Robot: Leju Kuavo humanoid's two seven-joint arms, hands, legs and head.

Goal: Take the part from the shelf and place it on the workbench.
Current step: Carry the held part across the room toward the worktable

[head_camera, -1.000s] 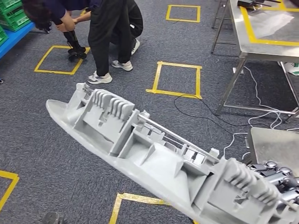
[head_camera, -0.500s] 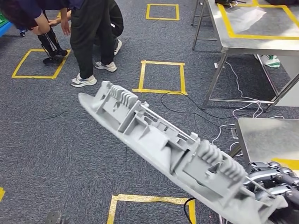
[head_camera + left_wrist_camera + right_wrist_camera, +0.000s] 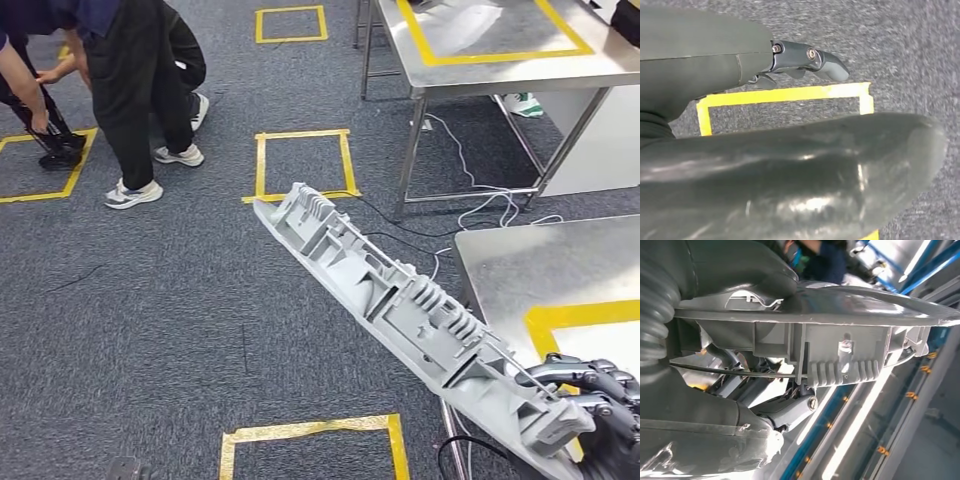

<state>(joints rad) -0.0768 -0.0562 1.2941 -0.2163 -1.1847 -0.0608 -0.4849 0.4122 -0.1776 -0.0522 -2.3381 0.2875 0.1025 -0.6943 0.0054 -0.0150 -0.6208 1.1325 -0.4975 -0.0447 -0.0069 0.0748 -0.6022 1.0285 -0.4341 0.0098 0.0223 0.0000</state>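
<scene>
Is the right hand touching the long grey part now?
Touching. In the head view the right hand has its fingers wrapped over the near end of the grey part.

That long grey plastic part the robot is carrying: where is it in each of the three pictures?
Head view: the part runs diagonally from centre to lower right, gripped by the right hand.
Left wrist view: not in it.
Right wrist view: the part stretches across the upper middle.
Shared landmark: its ribbed comb-like section.

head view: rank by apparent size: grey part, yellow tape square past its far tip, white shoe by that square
1. grey part, though nearness to the camera inflates it
2. yellow tape square
3. white shoe
</scene>
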